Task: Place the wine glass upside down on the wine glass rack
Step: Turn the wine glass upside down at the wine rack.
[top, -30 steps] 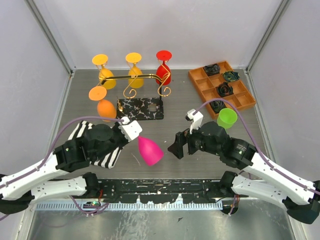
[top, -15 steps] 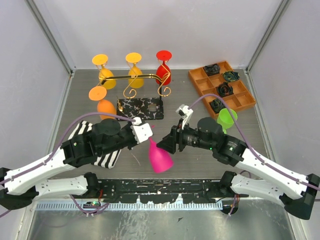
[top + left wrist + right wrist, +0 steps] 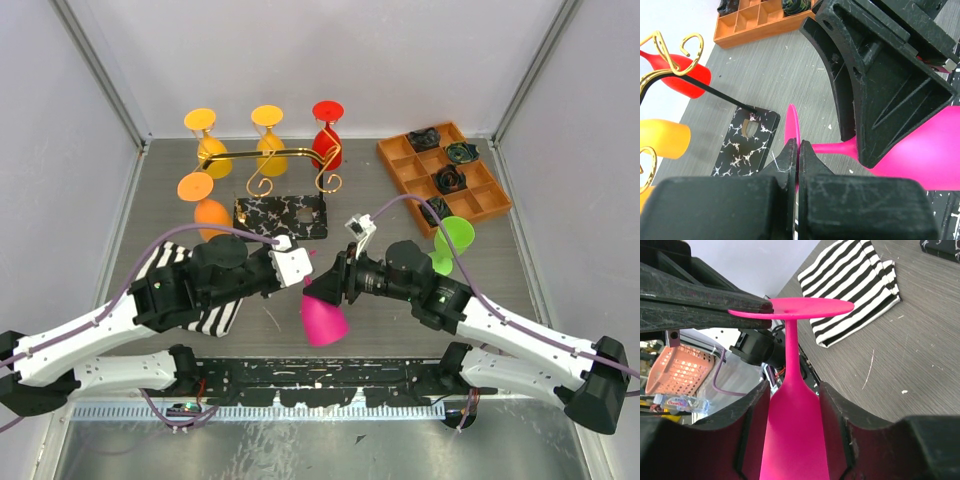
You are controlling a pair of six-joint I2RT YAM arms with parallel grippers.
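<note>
Left wrist: left hand [image 3: 798, 150] pinches wine glass [image 3: 832, 147] foot.

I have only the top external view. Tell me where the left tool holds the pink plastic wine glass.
Observer: The left tool pinches the edge of the flat foot of the pink plastic wine glass, shut tight.
Operator: Now report the right tool.
Observer: The right tool has a finger against each side of the bowl at its narrow end.
Operator: Check the stem.
Observer: The stem is bare between foot and right fingers.
</note>
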